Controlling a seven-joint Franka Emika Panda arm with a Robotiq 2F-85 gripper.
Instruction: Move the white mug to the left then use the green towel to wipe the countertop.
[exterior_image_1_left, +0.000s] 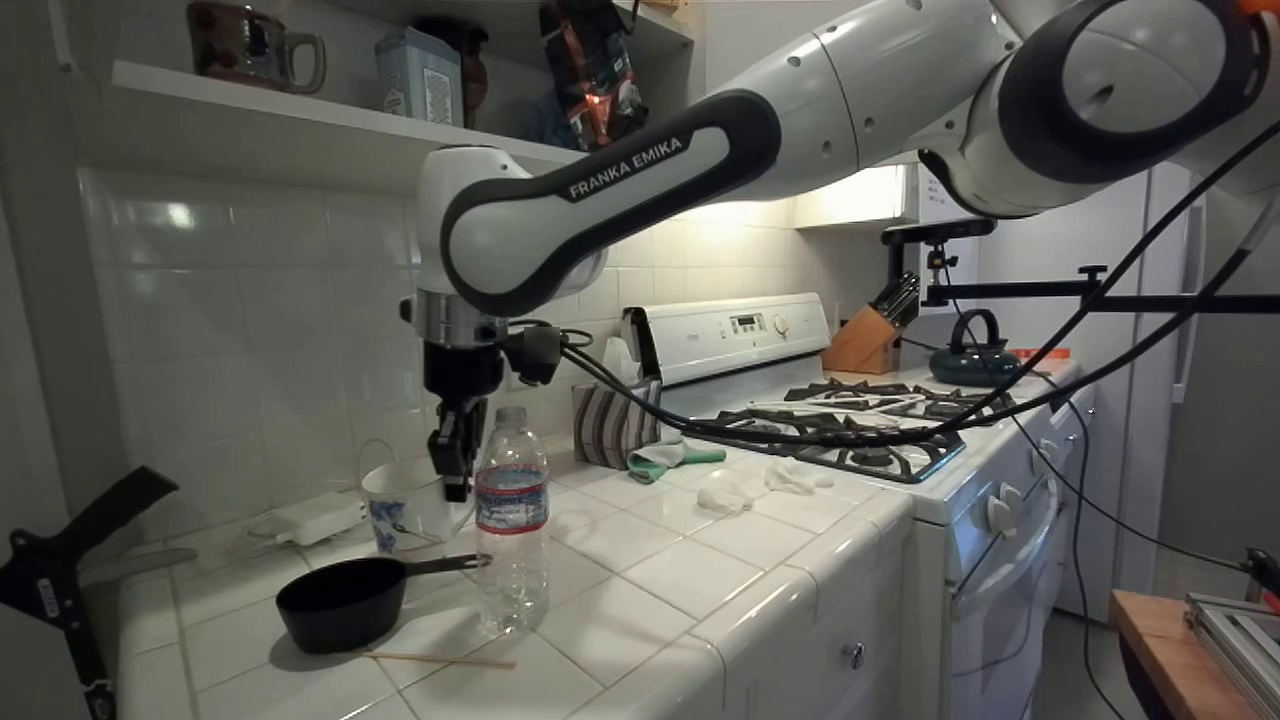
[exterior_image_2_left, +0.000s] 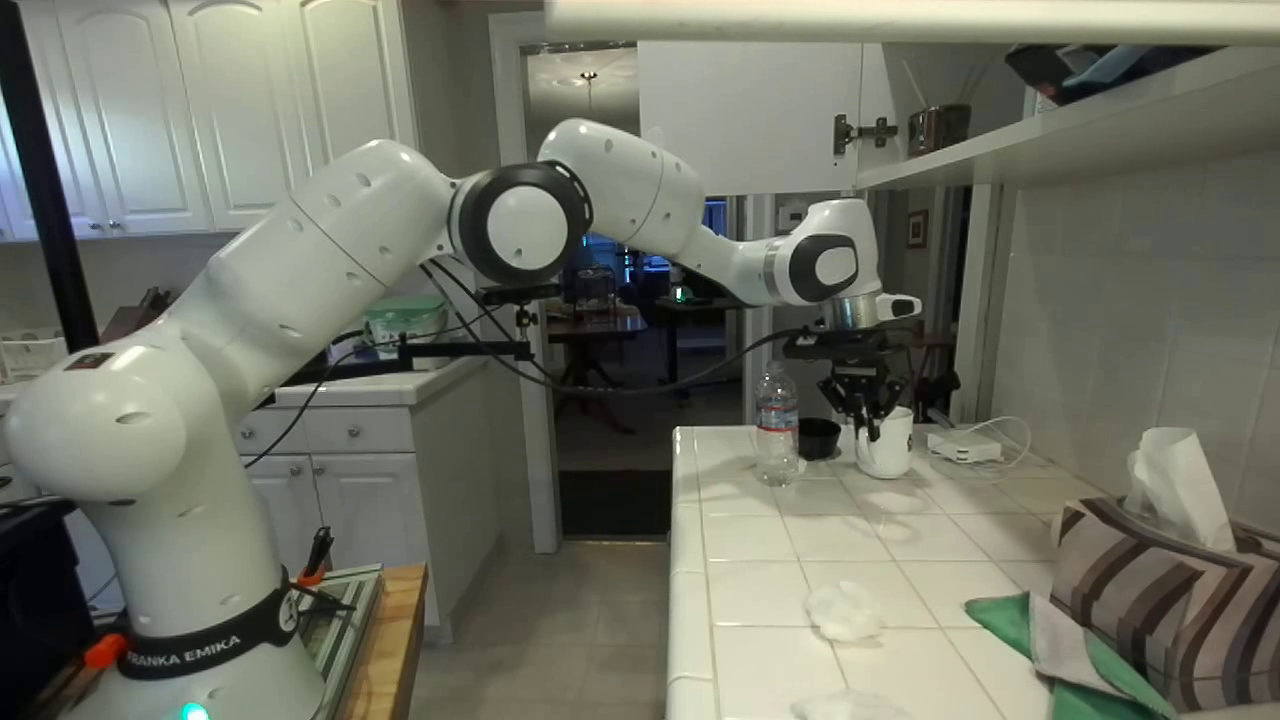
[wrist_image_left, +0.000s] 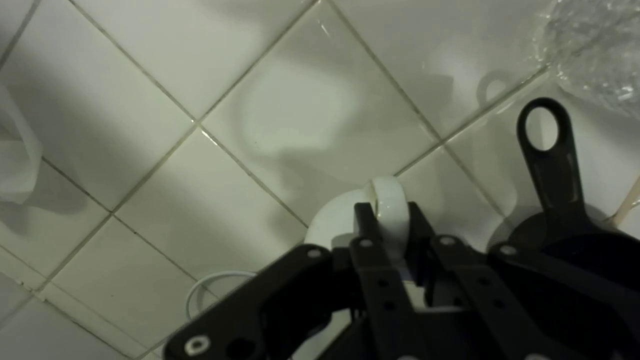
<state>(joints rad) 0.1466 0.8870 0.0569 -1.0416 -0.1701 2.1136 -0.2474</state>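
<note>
Reaching over cntr (exterior_image_2_left: 760, 600), arm (exterior_image_1_left: 760, 120) marked "FRANKA EMIKA" aims gripper (wrist_image_left: 390, 210) down, jaws pinching handle (wrist_image_left: 391, 196) of upright mug (exterior_image_2_left: 893, 455), btwn pan (exterior_image_2_left: 818, 438) & white box (exterior_image_2_left: 963, 447); towel (exterior_image_2_left: 1065, 640) by tissue box (exterior_image_2_left: 1150, 580); bottle (exterior_image_1_left: 512, 585) lbl (exterior_image_1_left: 512, 500) unreadable.

arm (exterior_image_2_left: 525, 225) outstretched, wrist (exterior_image_1_left: 470, 245) bent; end effector (wrist_image_left: 393, 218) pointing down, fingers (wrist_image_left: 367, 222) narrowly parted.

White arm (exterior_image_2_left: 390, 215), black-trimmed joints (exterior_image_2_left: 525, 230) — FRANKA EMIKA lettering (exterior_image_1_left: 626, 168), black cables (exterior_image_1_left: 800, 438) — and black fingers (wrist_image_left: 372, 265) with silver screws (wrist_image_left: 197, 345).
</note>
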